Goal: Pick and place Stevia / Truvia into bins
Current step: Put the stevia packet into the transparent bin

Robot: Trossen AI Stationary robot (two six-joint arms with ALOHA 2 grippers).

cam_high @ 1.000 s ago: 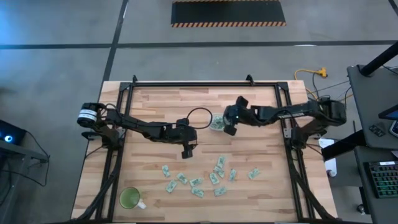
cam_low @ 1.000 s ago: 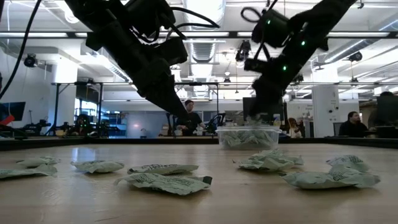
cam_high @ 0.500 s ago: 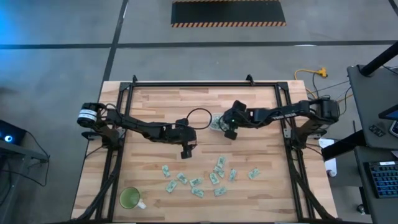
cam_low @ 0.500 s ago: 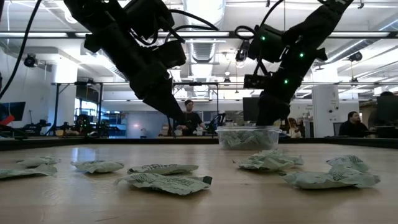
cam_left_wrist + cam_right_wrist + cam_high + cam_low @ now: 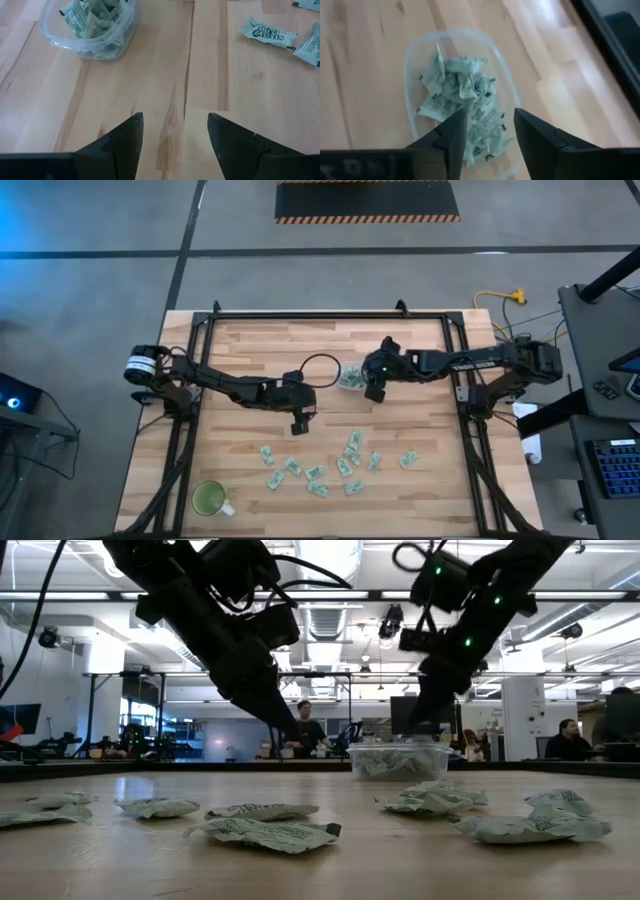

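So right now the right gripper (image 5: 487, 130) is hanging directly over the clear tub (image 5: 415, 50) with its fingers spread and nothing between them, and the tub's heap of sachets (image 5: 462, 95) is sitting straight below. The loose sachets (image 5: 335, 463) are lying scattered toward the table's near edge, closer to the left gripper (image 5: 172, 135), which is hovering apart and empty over bare wood table (image 5: 240, 340). Behind, an open workshop with a person (image 5: 303, 730) is showing.

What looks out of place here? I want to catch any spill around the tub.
Nothing stands out. The clear tub sits upright with its sachets inside, none spilled beside it. The loose sachets lie scattered on the table, waiting to be picked. The green cup stands upright at the corner.
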